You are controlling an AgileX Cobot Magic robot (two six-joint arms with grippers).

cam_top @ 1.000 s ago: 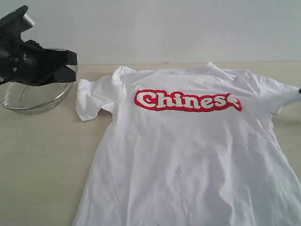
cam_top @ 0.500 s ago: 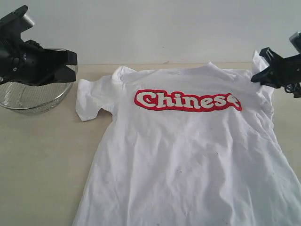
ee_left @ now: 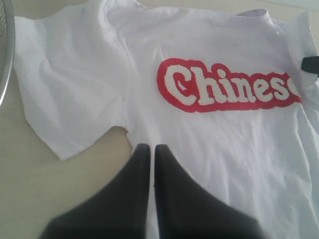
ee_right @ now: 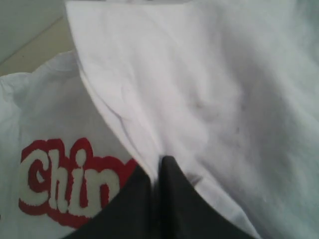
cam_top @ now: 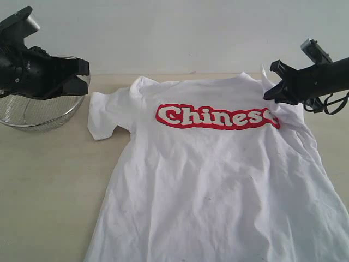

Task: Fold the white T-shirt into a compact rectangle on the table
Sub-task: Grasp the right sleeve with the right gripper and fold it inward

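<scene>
Right pincer (cam_top: 268,94), 2 o'clock, clamped on white T-shirt (cam_top: 207,180) sleeve, raised off table (cam_top: 49,180). Left pincer (ee_left: 148,148), 10 o'clock, closed, holding nothing.

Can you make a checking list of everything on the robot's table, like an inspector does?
Surface: pale beige table, a few faint specks, no spills seen.
Job's things: white T-shirt lies spread out, front up, not folded yet. One sleeve is lifted and pulled in over the end of the red lettering.
Clutter: wire-mesh bowl at the table's far left, apart from the T-shirt.
Grippers: left gripper shut, holding nothing, in the air near the bowl. Right gripper shut on the sleeve.
Cables: black cable loops under the right arm, off the T-shirt.
Surroundings: plain pale wall behind the table, nothing else seen.
</scene>
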